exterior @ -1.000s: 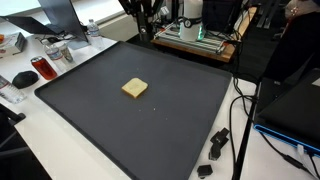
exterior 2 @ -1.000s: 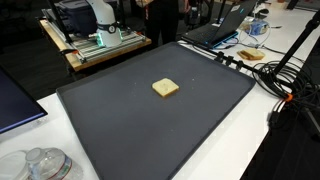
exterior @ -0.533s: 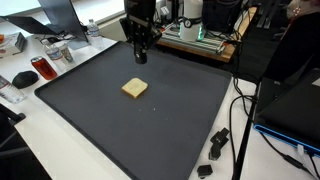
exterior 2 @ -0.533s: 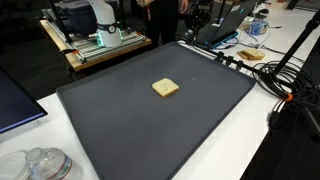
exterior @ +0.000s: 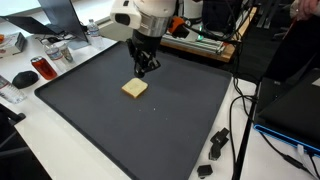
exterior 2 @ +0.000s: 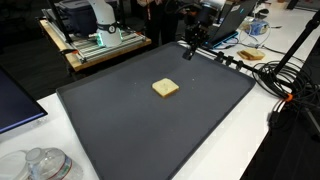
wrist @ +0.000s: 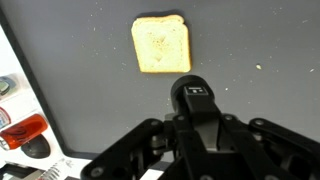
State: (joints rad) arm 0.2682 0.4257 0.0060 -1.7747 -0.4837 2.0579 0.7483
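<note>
A square slice of toast (exterior: pixel 134 89) (exterior 2: pixel 166 88) lies flat near the middle of a dark grey mat (exterior: pixel 100 125) (exterior 2: pixel 120 130). My gripper (exterior: pixel 144 72) (exterior 2: pixel 188 55) hangs over the mat's far part, just beyond the toast and a little above the surface, not touching it. In the wrist view the toast (wrist: pixel 160 44) sits ahead of the gripper (wrist: pixel 195 88), slightly to the left. The fingers are closed on a black object with a rounded end.
A red object (exterior: pixel 42 68) and a black mouse (exterior: pixel 24 78) lie off one side of the mat. Black clips and cables (exterior: pixel 215 145) lie near a laptop (exterior: pixel 290 115). A plate (exterior 2: pixel 250 55), cables (exterior 2: pixel 290 90) and glassware (exterior 2: pixel 45 165) border the mat.
The arm has swung in from the far edge and come down over the mat, ending close to the toast. The toast has not moved.
</note>
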